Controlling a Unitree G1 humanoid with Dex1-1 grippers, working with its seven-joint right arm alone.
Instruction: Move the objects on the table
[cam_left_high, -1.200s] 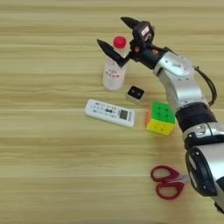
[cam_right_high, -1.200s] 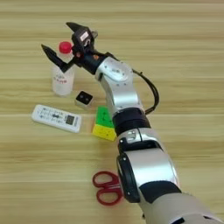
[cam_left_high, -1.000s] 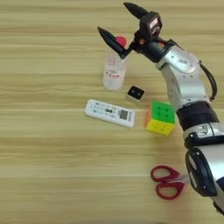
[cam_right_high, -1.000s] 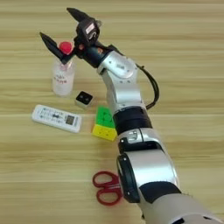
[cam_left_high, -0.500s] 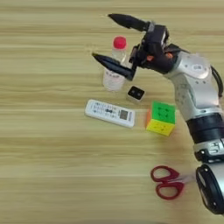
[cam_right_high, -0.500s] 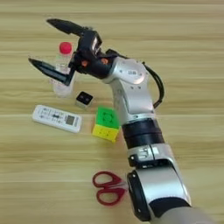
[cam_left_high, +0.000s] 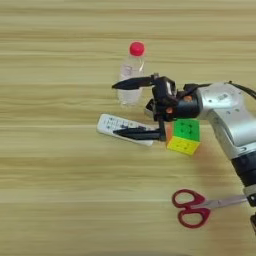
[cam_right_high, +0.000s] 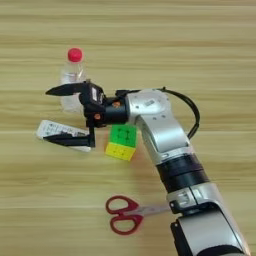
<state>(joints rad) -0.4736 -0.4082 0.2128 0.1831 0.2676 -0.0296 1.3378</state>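
My right gripper (cam_left_high: 116, 109) (cam_right_high: 48, 115) is open, its two black fingers spread wide and pointing left above the table. The lower finger lies over the white remote control (cam_left_high: 111, 123) (cam_right_high: 50, 128). The upper finger crosses in front of the clear bottle's base. The multicoloured puzzle cube (cam_left_high: 184, 136) (cam_right_high: 121, 142) sits just right of the remote, beneath my wrist. Red-handled scissors (cam_left_high: 192, 206) (cam_right_high: 123, 213) lie nearer the front edge, handles to the left. Nothing is held between the fingers.
A clear bottle with a red cap (cam_left_high: 131, 70) (cam_right_high: 72, 75) stands upright behind the remote. My silver forearm (cam_right_high: 165, 135) runs from the bottom right up to the gripper. The wooden table (cam_left_high: 50, 190) fills both views.
The gripper has swung down and toward the front, from beside the bottle's cap to over the remote. The fingers stay spread. The small black-topped cube is now partly hidden behind the hand.
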